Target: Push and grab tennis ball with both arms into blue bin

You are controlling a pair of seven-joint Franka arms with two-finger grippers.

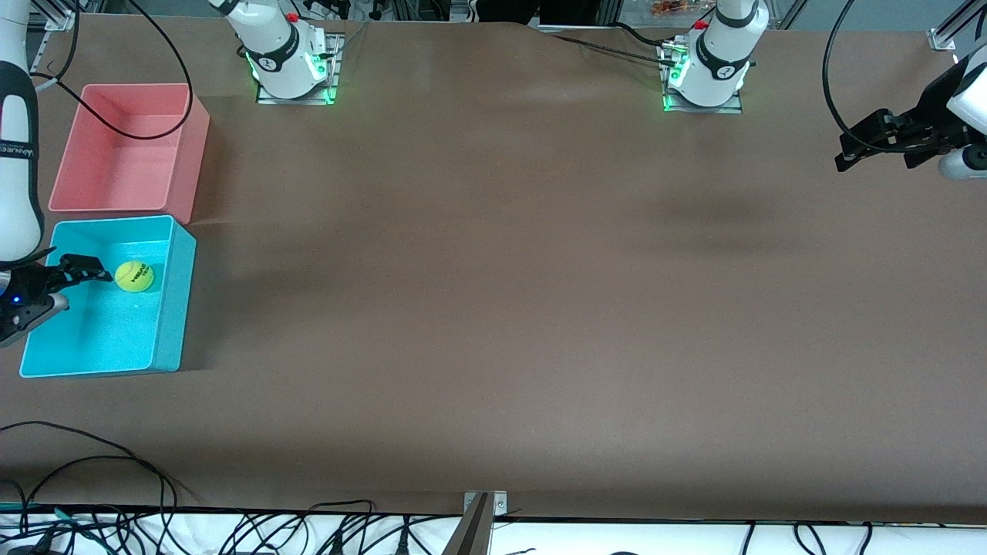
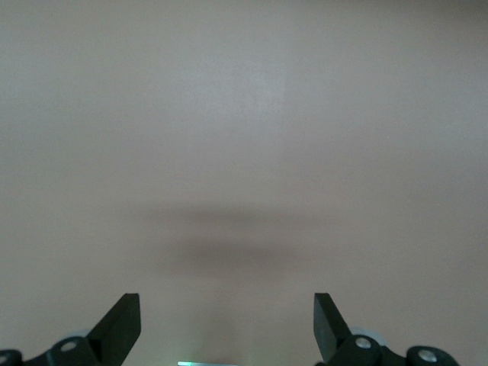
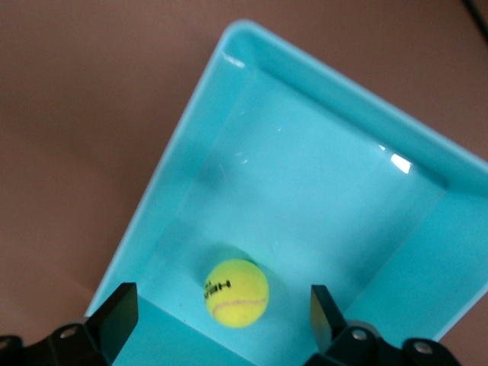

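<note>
The yellow-green tennis ball lies on the floor of the light blue bin, in the half farther from the front camera. In the right wrist view the ball sits free between and below my open fingers, inside the blue bin. My right gripper hangs open over the bin, beside the ball, and holds nothing; it also shows in its wrist view. My left gripper waits open and empty over bare table at the left arm's end. Its wrist view shows the gripper above brown table only.
A pink bin of the same size stands beside the blue one, farther from the front camera. Black cables lie along the table's front edge, and a metal bracket sits at its middle. The arm bases glow green.
</note>
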